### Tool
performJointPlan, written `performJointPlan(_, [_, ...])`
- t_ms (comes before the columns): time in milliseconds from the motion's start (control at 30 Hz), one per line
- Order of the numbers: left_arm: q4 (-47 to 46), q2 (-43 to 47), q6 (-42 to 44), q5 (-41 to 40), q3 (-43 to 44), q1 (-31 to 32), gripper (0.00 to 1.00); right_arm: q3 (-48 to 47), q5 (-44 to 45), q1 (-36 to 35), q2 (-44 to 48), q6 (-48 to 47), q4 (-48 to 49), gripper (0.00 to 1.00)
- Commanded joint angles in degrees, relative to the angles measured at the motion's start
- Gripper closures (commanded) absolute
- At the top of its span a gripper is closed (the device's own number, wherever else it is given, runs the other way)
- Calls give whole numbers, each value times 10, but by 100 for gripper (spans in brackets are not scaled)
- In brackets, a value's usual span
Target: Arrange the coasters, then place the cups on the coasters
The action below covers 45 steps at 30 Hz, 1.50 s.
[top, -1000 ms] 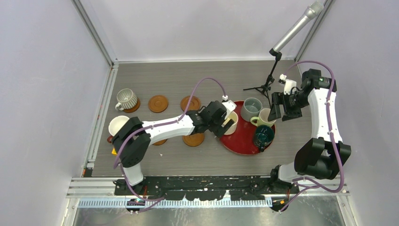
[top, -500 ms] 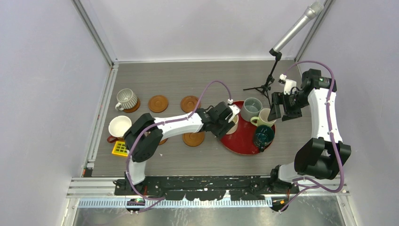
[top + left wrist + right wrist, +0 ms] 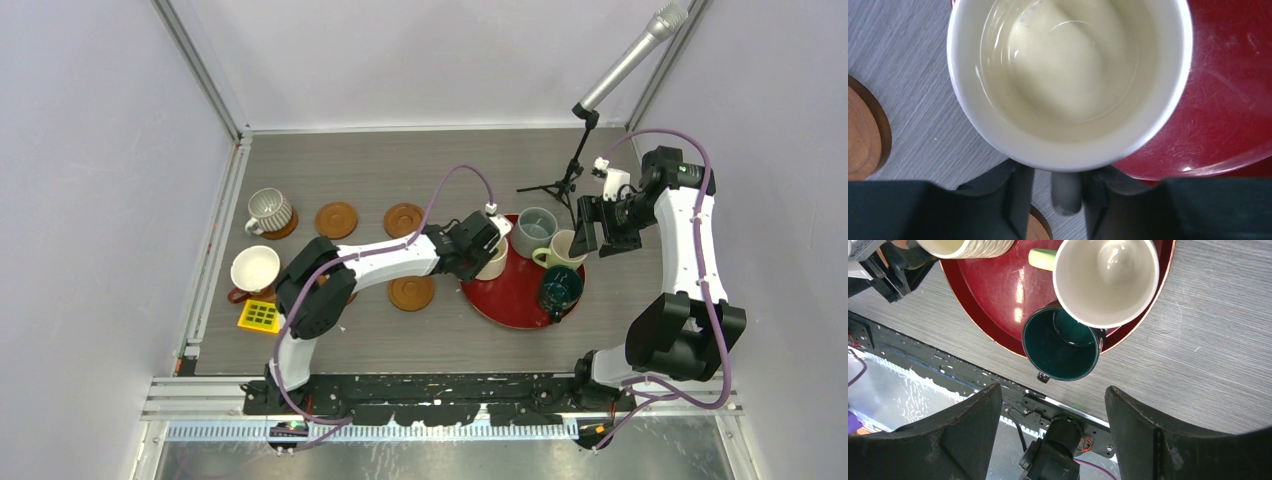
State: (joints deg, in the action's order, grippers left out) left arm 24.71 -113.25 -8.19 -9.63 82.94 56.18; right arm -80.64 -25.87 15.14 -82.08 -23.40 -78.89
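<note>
- As I look down the left wrist view, the cream mug [image 3: 1068, 75] sits at the left rim of the red tray [image 3: 1228, 100], its handle [image 3: 1066, 192] pointing straight back at me.
- The left end effector [image 3: 1058, 200] stands partway shut with a finger on either side of that handle. One looks to touch and a sliver of gap shows by the other, so I can't tell if it bites.
- The nearest bare coaster [image 3: 411, 293] lies on the worktop [image 3: 400, 170] just left of the tray, on the left arm's side.
- The right end effector [image 3: 1050, 405] hangs wide and empty over the tray's right side. Not its job.

Left hand [image 3: 483, 252] reaches low, fingers close together; right hand [image 3: 590, 238] hovers, fingers wide apart.
</note>
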Motion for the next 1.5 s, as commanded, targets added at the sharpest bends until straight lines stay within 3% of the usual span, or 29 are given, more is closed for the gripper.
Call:
performJointPlan(0, [-3, 15, 7, -18, 26, -4, 70, -4, -6, 2, 13, 0, 4, 20])
performJointPlan(167, [-32, 52, 24, -5, 6, -4, 100, -5, -11, 2, 10, 3, 4, 21])
performJointPlan(500, [-133, 160, 59, 6, -46, -25, 100, -29, -15, 2, -4, 16, 7, 21])
performJointPlan(733, [-169, 216, 51, -70, -76, -53, 100, -45, -24, 2, -14, 24, 12, 21])
performJointPlan(1100, [-151, 332, 34, 62, -151, -228, 100, -61, -38, 1, -32, 31, 19, 21])
performJointPlan(1467, [-145, 378, 131, 174, -231, -444, 100, -98, -39, -9, -63, 44, 18, 21])
